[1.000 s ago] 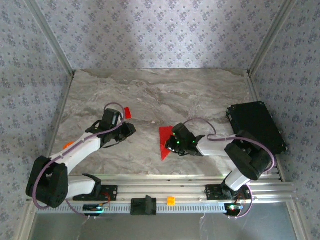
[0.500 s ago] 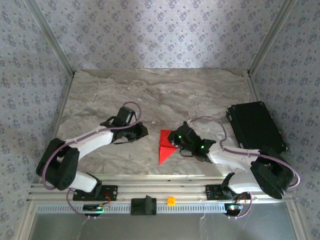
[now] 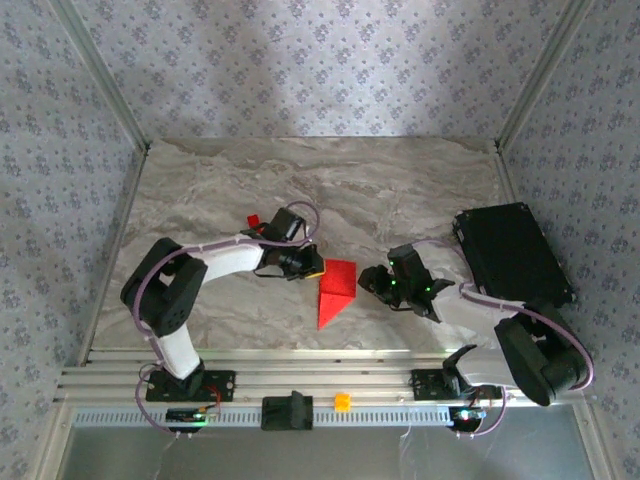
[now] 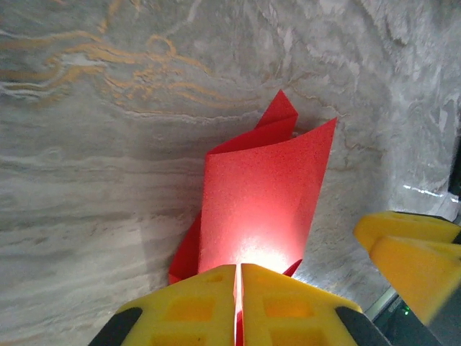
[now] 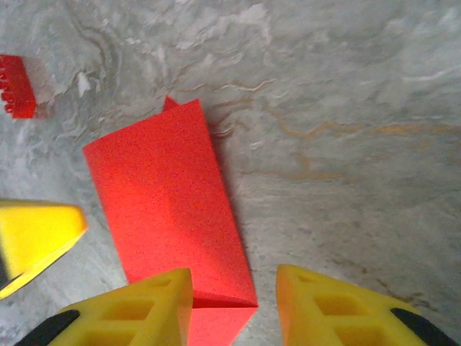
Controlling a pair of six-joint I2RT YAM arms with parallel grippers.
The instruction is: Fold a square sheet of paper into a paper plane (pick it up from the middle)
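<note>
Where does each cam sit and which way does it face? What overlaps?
Top external: fixed above and behind the bases, facing down on the table; both arms show, left tool and right tool either side of the red paper.
Left wrist: on the left arm, facing along its shut fingers, which are at the paper.
Right wrist: on the right arm, facing down past its open fingers at the paper and a small red block.
Shared: both wrist views catch the paper and the other arm's yellow finger.

Red paper (image 3: 336, 292), grey-marbled tbl (image 3: 300, 180) (floral walls (image 3: 320, 70))
</note>
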